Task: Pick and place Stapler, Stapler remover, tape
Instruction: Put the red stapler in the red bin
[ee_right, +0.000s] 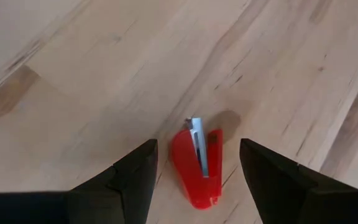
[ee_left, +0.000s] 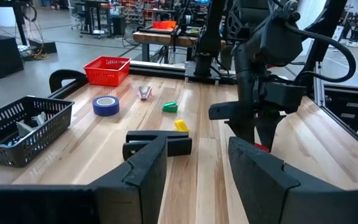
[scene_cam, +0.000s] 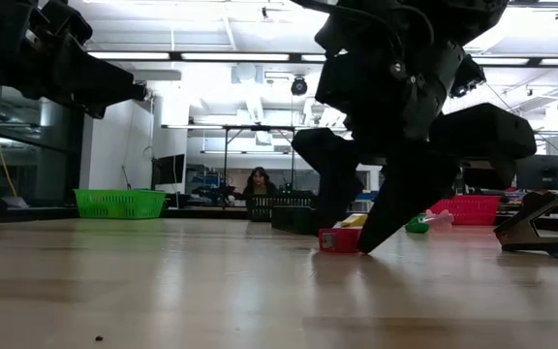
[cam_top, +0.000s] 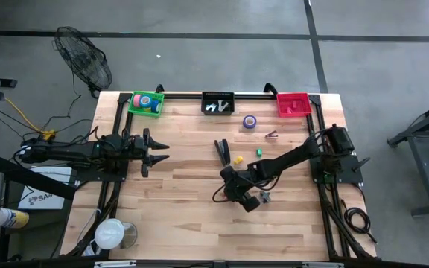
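Note:
A small red stapler point(ee_right: 196, 165) with a metal strip lies flat on the wood near the table's middle. My right gripper point(ee_right: 197, 163) slants down over it, open, one finger on either side and apart from it. The low view shows it point(scene_cam: 340, 239) between those fingers; in the high view the gripper point(cam_top: 233, 190) hides it. A black stapler point(cam_top: 222, 151), a blue tape roll point(cam_top: 249, 121) and a staple remover point(cam_top: 272, 135) lie farther back. My left gripper point(ee_left: 197, 168) waits level and open at the table's left point(cam_top: 159, 152).
Along the far edge stand a green basket point(cam_top: 146, 103) with tape rolls, a black basket point(cam_top: 218, 103) with removers, and a red basket point(cam_top: 292, 104). Small yellow point(cam_top: 237, 159) and green point(cam_top: 259, 152) pieces lie beside the black stapler. A white roll point(cam_top: 110, 233) sits near the front left corner.

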You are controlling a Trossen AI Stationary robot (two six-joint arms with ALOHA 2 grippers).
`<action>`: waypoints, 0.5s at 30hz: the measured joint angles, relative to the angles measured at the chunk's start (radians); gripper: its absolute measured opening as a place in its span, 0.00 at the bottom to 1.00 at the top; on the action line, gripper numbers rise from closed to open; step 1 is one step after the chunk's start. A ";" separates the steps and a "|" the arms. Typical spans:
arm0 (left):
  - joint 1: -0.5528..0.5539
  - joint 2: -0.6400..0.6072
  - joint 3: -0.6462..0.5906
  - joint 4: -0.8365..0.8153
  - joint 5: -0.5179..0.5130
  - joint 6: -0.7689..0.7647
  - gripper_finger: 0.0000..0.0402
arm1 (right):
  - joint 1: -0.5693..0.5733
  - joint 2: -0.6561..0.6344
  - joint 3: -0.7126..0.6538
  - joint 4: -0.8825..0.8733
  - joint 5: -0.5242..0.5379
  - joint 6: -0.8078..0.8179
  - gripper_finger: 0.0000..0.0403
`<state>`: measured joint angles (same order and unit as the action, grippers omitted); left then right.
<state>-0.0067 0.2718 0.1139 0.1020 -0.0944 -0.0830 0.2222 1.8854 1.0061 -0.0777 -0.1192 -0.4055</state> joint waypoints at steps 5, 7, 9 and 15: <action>0.000 0.000 0.000 0.000 0.000 0.000 0.42 | 0.000 0.000 0.000 -0.002 0.000 0.001 0.47; 0.000 0.000 0.000 0.000 0.001 0.000 0.42 | 0.000 0.000 0.000 -0.003 0.000 0.001 0.42; 0.000 0.000 0.000 0.000 0.002 0.000 0.42 | 0.001 0.000 0.000 -0.004 0.000 0.002 0.37; 0.000 0.000 0.000 -0.005 0.002 0.000 0.42 | 0.001 0.000 0.000 -0.003 -0.001 0.031 0.23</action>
<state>-0.0067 0.2718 0.1143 0.0968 -0.0929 -0.0834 0.2234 1.8854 1.0061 -0.0811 -0.1200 -0.3749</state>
